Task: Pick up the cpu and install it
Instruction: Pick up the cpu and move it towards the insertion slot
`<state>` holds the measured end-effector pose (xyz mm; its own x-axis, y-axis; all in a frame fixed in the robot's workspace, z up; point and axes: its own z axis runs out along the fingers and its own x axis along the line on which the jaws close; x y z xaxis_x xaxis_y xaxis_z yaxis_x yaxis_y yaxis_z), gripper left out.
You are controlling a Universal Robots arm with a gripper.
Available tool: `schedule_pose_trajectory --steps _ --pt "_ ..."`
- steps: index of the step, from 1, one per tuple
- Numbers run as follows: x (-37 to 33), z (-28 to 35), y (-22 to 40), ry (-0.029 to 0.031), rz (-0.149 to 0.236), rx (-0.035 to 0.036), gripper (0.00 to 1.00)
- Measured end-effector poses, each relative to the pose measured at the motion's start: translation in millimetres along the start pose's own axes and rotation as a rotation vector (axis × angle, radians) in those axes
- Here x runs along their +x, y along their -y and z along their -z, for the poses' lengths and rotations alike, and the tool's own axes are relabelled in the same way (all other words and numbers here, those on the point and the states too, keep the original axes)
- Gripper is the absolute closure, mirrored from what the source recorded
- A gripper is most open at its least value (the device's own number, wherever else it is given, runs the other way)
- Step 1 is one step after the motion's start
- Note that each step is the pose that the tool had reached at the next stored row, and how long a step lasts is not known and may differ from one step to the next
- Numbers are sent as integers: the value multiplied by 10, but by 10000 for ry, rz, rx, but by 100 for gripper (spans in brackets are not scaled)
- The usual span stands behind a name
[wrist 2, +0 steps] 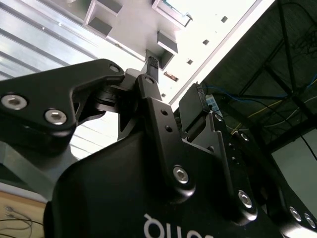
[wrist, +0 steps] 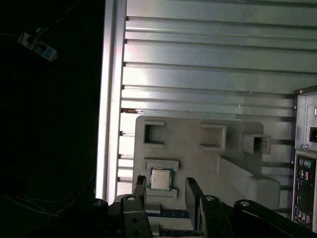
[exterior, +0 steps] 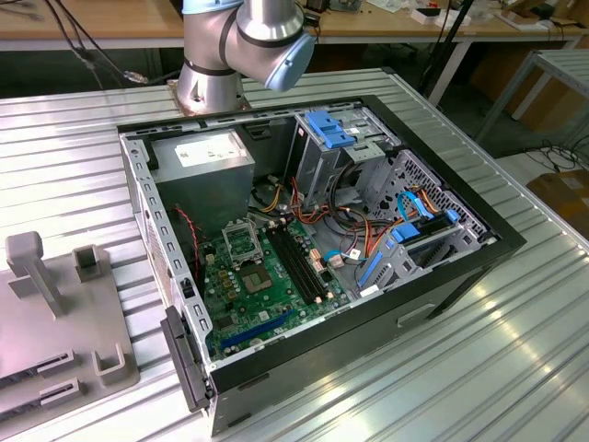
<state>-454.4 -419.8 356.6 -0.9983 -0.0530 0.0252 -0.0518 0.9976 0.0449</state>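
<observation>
One square, silvery cpu (wrist: 161, 179) rests on grey tray (wrist: 190, 159).

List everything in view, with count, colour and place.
cpu: one, silvery, on the tray.
tray: one, grey, on the table beside the case.
case: one, black, open, on the table.
motherboard: one, green, inside the case.
socket: one, dark-framed, on the motherboard.
table: one, ribbed silver.
arm: one, silver and blue, behind the case.
gripper: one, black, open, over the tray by the cpu.
</observation>
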Motion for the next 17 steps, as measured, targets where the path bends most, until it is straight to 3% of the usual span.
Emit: schedule_pose_trajectory --steps 8,17 --pt "13 -36 30 -2 0 0 55" --pt "26 -165 37 -1 0 0 55"
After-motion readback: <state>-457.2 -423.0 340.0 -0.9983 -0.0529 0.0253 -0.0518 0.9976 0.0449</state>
